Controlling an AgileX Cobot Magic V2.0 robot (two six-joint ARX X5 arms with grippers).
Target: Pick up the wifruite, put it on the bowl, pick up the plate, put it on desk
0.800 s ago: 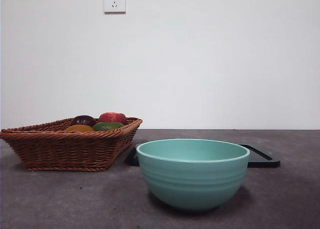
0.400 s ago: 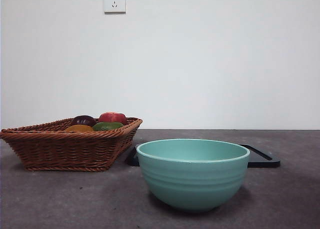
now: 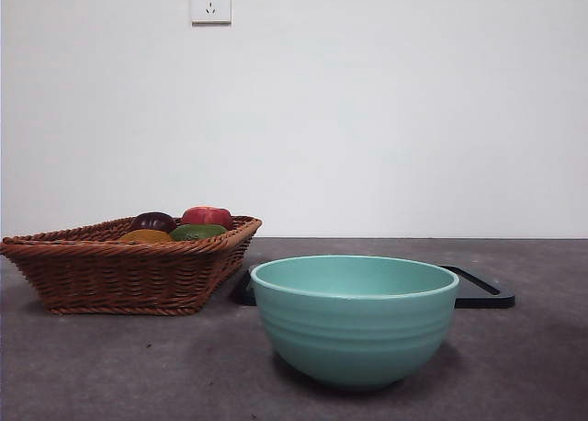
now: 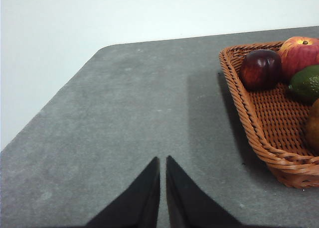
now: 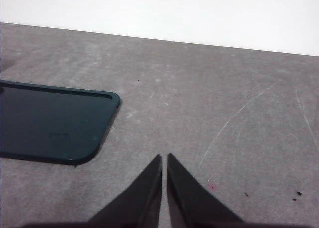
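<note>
- Bowl (image 3: 355,318): teal, ridged, pale-rimmed; stands upright on the grey table (image 3: 138,366) in the foreground of the front view, nothing visible inside it from this low angle.
- Basket (image 3: 129,265): brown wicker, on the table to the side of the bowl and slightly behind it, apart from it.
- Wifruite (image 3: 145,236): brownish-orange, lies in the basket at its near side, only its top showing above the rim in the front view; in the left wrist view only an edge of it (image 4: 313,126) shows at the picture's border.
- Other fruit in the basket: a dark purple fruit (image 3: 152,221), a red fruit (image 3: 208,216) and a green fruit (image 3: 197,231), packed close behind and beside the wifruite.
- Tray (image 3: 478,290): flat, dark, with rounded corners; lies on the table behind the bowl, partly hidden by it; the right wrist view shows one end (image 5: 50,121).
- Left gripper (image 4: 162,161): jaws together, tips nearly touching, above bare table near the basket; holds nothing.
- Right gripper (image 5: 164,158): jaws together, above bare table beside the tray's end; holds nothing.
- Neither arm appears in the front view.
- Wall socket (image 3: 210,2): white, on the wall above the basket.
</note>
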